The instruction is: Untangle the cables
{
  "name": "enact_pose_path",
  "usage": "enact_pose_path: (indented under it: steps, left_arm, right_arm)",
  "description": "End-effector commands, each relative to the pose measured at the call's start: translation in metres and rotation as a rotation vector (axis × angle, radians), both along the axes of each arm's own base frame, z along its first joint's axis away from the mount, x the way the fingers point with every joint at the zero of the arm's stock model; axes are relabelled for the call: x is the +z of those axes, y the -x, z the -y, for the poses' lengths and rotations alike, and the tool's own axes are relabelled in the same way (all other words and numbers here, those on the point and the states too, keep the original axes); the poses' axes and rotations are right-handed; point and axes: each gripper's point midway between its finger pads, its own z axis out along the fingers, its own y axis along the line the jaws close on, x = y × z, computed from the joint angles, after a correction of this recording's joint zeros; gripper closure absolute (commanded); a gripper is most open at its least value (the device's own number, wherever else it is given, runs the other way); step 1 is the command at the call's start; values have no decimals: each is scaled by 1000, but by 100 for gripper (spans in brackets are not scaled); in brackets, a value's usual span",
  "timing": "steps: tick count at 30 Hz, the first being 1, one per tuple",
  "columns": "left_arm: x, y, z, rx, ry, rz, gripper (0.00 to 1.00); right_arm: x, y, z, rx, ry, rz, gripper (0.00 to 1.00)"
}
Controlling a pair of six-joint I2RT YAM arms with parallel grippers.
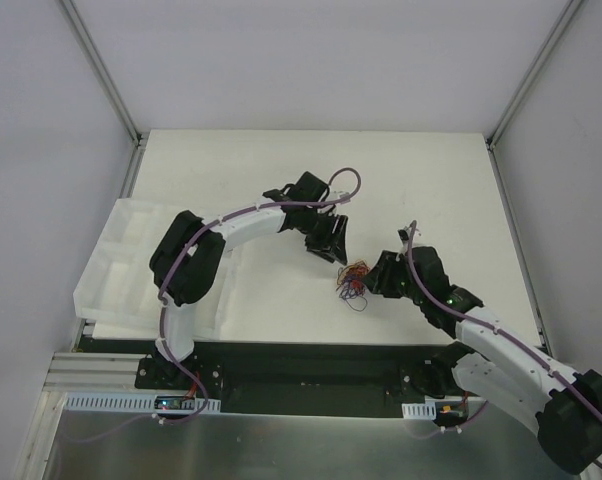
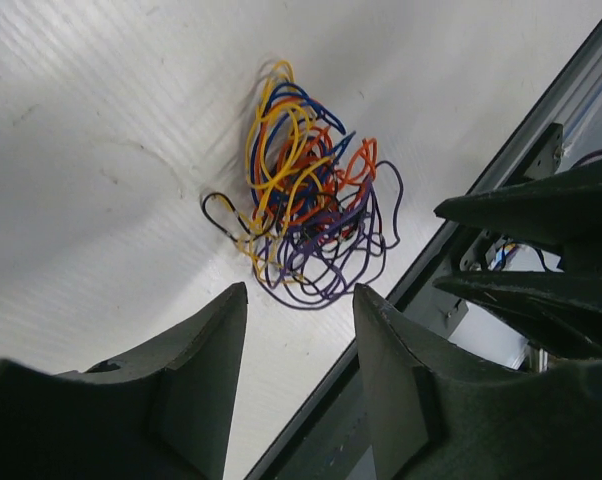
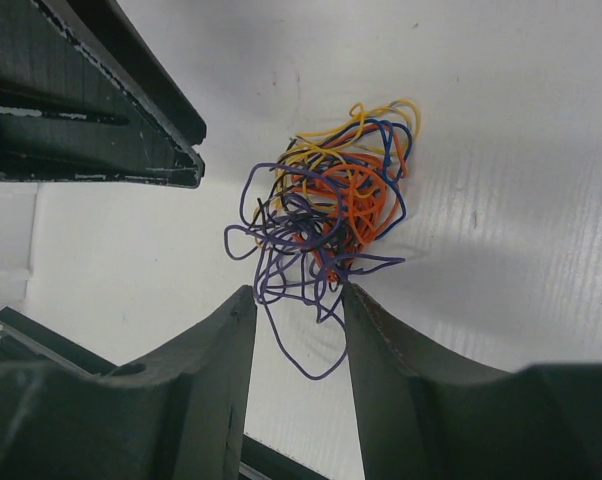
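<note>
The cables (image 1: 354, 285) are a small knot of thin orange, yellow, purple, blue and black wires lying on the white table, between the two grippers. My left gripper (image 1: 338, 252) hovers just behind and left of the knot, open and empty; in the left wrist view the cables (image 2: 311, 210) lie beyond its gripper (image 2: 301, 295). My right gripper (image 1: 373, 277) is at the knot's right side, open. In the right wrist view a loose purple loop of the cables (image 3: 326, 215) hangs between its open fingers at the gripper (image 3: 299, 295); nothing is clamped.
A white compartment tray (image 1: 116, 265) sits at the table's left edge. The black frame rail (image 1: 311, 362) runs along the near edge. Grey walls enclose the table. The left gripper's fingers (image 3: 91, 110) show at top left of the right wrist view.
</note>
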Motion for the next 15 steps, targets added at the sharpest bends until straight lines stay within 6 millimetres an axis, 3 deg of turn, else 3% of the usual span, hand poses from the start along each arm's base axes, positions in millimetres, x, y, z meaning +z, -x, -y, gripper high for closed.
enact_pose_path:
  steps: [1,6,15]
  left_arm:
    - [8,-10,30,-21,80,30,53]
    - [-8,-20,37,7,41,33,55]
    - [-15,14,40,-59,40,3,59]
  right_arm:
    - [0,-2,0,0,-12,9,57]
    - [1,0,-2,14,-38,18,57]
    - [-3,0,-1,18,-37,24,57]
